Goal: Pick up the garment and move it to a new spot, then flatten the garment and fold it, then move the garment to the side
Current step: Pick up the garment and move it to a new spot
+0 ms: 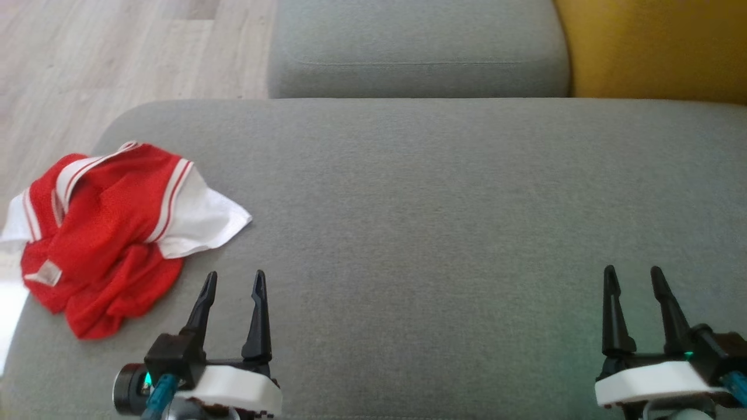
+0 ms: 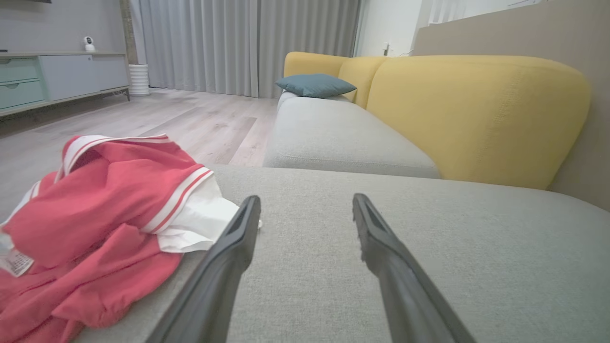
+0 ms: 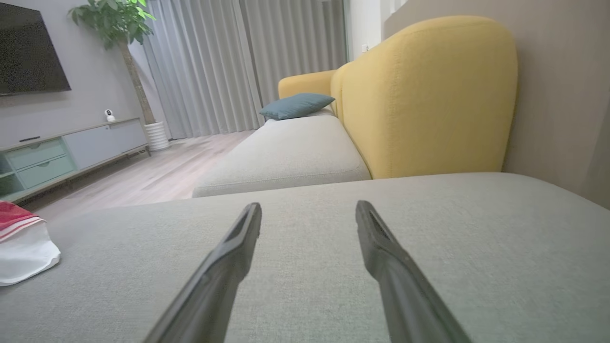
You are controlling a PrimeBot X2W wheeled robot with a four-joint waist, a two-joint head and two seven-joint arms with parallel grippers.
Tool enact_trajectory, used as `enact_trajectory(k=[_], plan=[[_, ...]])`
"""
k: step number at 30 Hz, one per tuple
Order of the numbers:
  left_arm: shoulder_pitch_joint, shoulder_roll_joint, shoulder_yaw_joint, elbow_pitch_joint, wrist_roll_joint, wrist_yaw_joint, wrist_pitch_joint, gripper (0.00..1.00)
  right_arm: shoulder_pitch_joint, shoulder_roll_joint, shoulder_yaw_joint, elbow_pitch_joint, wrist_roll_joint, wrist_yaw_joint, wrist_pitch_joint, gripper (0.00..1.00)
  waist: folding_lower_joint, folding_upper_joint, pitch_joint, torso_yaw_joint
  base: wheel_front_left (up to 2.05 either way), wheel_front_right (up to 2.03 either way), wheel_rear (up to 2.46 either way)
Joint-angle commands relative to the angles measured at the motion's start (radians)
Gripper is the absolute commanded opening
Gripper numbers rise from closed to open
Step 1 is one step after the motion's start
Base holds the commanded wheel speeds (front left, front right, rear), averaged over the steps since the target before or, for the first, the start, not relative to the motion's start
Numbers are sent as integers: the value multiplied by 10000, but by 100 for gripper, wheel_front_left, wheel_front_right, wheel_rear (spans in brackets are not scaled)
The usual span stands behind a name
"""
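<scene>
Red mesh with white trim, the garment (image 1: 105, 233) lies in a crumpled heap at the left end of the grey sofa seat (image 1: 437, 204), near its edge (a label shows on one fold). Just beside it, not touching, the left gripper (image 1: 234, 274) stands wide open and empty; the right gripper (image 1: 632, 269), well apart, is likewise spread with nothing in it. Judging by this, no step is done yet: lifting, moving, flattening, folding and setting aside are all left.
</scene>
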Motion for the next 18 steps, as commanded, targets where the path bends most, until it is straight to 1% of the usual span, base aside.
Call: enact_trajectory(k=[1, 7, 13, 18], plan=[[-531, -65, 315, -322, -25, 58, -122, 100, -320, -110, 278, -345, -71, -7, -109, 100, 0, -1, 13, 184, 0, 0, 0], [-587, -65, 463, -275, -12, 89, -122, 100, -263, -110, 374, -370, -15, -7, -109, 100, 0, -1, 56, 973, 0, 0, 0], [-602, -65, 652, -215, 61, 27, -122, 100, -230, -110, 511, -314, 51, -7, -109, 100, 0, -1, 66, 1892, 0, 0, 0], [-602, -66, 782, -138, 82, -28, -122, 100, -235, -110, 650, -295, 133, -7, -109, 100, 0, -1, 68, 2531, 0, 0, 0]])
